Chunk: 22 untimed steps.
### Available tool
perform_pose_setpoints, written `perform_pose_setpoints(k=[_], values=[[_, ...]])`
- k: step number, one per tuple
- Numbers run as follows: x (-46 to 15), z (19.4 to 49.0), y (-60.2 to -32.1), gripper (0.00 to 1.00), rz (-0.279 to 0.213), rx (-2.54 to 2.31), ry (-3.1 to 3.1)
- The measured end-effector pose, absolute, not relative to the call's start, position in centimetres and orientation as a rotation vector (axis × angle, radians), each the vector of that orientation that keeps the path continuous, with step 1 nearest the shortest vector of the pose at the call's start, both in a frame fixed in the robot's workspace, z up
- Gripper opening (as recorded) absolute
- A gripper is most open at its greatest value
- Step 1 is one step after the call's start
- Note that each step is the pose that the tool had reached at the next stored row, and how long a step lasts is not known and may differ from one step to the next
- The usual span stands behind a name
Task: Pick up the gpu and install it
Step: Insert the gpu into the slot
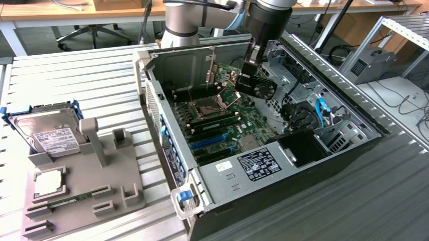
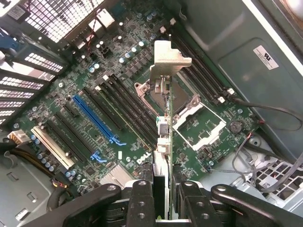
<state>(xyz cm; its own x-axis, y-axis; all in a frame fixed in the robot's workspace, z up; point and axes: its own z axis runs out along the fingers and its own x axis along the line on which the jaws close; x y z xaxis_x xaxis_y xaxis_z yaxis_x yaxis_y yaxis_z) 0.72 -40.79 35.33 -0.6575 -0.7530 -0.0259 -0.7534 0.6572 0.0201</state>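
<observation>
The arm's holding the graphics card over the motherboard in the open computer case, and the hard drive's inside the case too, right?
Not the hard drive: the exterior view shows it outside the case, in the grey holder at that view's left. The graphics card is indeed held over the motherboard.

One gpu, one hard drive, one memory stick, one grey rack and one open computer case.

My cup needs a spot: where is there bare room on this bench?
Bare slatted tabletop lies beyond the hard drive, and a strip runs between the grey holder and the computer case. Inside the case it is crowded: the gripper holds the gpu over the motherboard.
</observation>
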Motion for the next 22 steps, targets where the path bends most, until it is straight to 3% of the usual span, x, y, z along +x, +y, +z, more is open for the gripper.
perform_pose_setpoints(k=[22], values=[[0.72, 35.33, -40.79, 0.26, 0.046, -1.425, 2.784]])
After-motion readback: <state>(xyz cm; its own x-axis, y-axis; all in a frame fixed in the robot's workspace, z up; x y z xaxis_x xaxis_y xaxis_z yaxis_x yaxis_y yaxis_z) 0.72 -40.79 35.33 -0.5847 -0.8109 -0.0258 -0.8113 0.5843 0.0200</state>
